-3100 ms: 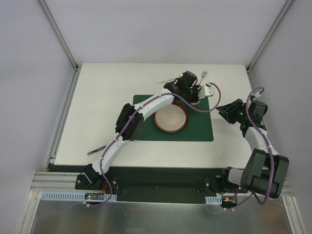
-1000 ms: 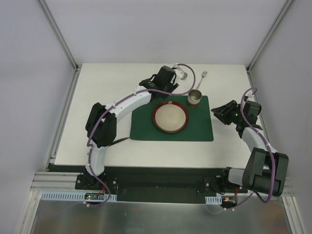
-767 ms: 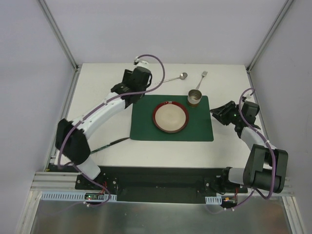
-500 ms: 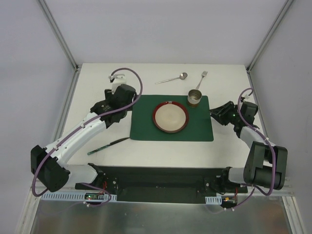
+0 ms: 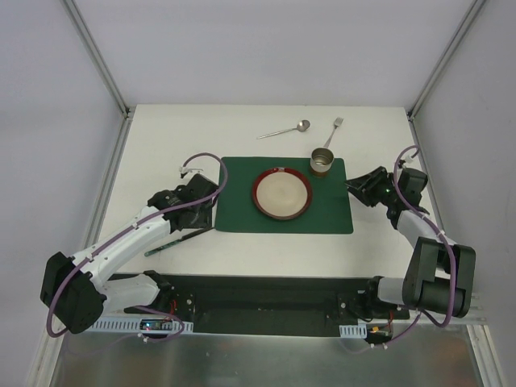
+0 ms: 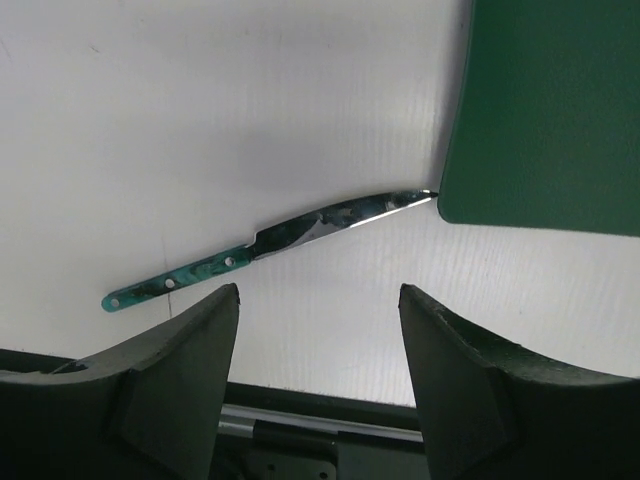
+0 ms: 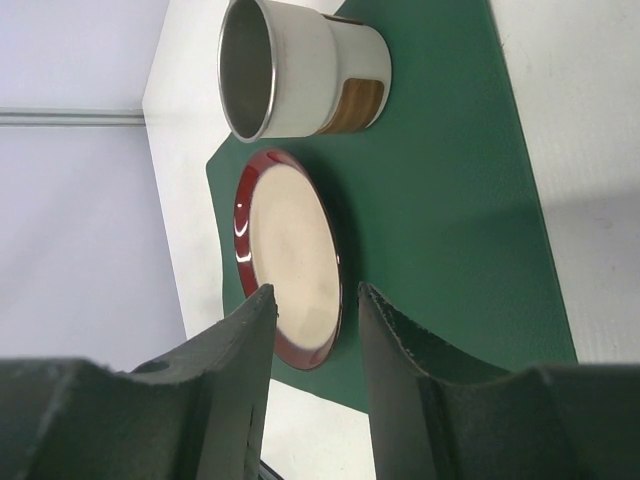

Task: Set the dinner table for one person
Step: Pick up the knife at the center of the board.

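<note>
Left jaws stand spread wide with nothing between them, hovering over the green-handled knife, whose tip just meets the placemat corner at 7 o'clock. My right jaws, at 3 o'clock of the placemat, are parted and empty, facing the plate. The white bench lies under everything, metal rails along its edges. The cup sits at the plate's 1 o'clock; spoon and fork lie on bare bench towards 12 o'clock.
</note>
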`<action>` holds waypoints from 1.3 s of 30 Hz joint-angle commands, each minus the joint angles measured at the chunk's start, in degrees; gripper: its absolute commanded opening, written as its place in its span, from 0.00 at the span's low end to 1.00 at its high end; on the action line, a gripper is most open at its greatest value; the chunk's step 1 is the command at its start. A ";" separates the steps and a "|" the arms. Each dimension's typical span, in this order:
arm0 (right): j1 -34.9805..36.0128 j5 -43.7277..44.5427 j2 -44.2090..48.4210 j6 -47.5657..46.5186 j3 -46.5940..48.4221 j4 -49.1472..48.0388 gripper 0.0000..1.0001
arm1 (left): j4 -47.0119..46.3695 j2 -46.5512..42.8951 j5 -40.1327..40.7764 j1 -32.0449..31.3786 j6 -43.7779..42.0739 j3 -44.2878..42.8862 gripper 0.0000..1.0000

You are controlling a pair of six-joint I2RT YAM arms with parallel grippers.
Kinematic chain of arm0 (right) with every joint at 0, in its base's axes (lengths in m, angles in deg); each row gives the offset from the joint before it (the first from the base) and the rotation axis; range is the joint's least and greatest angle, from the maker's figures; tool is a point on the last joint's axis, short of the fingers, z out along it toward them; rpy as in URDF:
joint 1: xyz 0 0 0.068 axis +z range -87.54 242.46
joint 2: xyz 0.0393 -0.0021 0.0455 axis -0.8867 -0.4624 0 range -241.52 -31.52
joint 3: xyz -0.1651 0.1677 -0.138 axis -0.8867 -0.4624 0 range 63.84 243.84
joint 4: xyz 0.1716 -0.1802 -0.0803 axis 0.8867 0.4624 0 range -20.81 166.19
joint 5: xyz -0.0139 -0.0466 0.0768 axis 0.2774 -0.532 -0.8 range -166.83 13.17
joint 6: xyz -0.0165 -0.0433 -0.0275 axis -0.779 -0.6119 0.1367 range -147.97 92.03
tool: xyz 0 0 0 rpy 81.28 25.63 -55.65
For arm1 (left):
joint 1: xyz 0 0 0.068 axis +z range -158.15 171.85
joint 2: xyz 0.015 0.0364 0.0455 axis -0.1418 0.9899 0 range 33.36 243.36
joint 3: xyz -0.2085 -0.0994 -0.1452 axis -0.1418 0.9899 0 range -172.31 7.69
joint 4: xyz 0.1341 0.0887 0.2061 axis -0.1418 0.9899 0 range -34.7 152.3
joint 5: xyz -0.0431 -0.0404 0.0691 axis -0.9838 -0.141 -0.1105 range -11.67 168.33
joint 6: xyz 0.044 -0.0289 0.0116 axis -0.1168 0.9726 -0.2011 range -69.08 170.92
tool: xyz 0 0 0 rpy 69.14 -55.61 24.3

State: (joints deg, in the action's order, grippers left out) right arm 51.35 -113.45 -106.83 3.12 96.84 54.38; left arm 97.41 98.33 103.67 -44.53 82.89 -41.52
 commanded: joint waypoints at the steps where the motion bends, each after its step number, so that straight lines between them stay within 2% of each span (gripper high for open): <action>1: 0.30 -1.70 2.62 0.37 -0.21 -2.77 0.41 | 5.69 1.46 -4.78 -0.27 -7.79 -2.55 0.62; 4: 0.30 -1.96 3.24 0.55 -0.30 -2.68 0.41 | 10.71 3.75 -2.24 -0.44 -11.13 -7.20 0.58; 5: 0.30 -1.96 3.59 0.64 -0.30 -2.60 0.41 | 11.50 4.37 -1.71 -0.45 -13.57 -9.74 0.58; 6: 0.30 -2.05 3.68 0.64 -0.56 -2.68 0.41 | 14.99 5.07 2.56 -0.45 -13.68 -11.50 0.57; 11: 0.30 -2.40 4.20 0.90 -0.82 -2.68 0.41 | 24.06 11.48 7.00 0.43 -21.06 -20.13 0.58; 13: 0.22 -2.40 4.64 0.90 -1.00 -2.68 0.41 | 24.51 12.37 3.17 1.22 -22.03 -21.45 0.57; 17: 0.04 -2.75 5.43 0.90 -1.26 -2.68 0.41 | 26.97 15.97 0.59 1.40 -20.02 -22.60 0.54; 30: -1.37 -3.37 5.17 0.90 -1.70 -2.86 0.41 | 15.74 23.00 -3.01 3.15 -18.43 -11.97 0.52; 39: -1.98 -3.37 5.00 0.90 -1.97 -3.03 0.41 | 8.70 21.16 -6.09 4.92 -17.64 -8.10 0.50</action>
State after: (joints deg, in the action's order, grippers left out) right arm 50.10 -115.35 -102.70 3.99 94.96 54.36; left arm 109.06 121.95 99.39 -40.25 64.22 -50.55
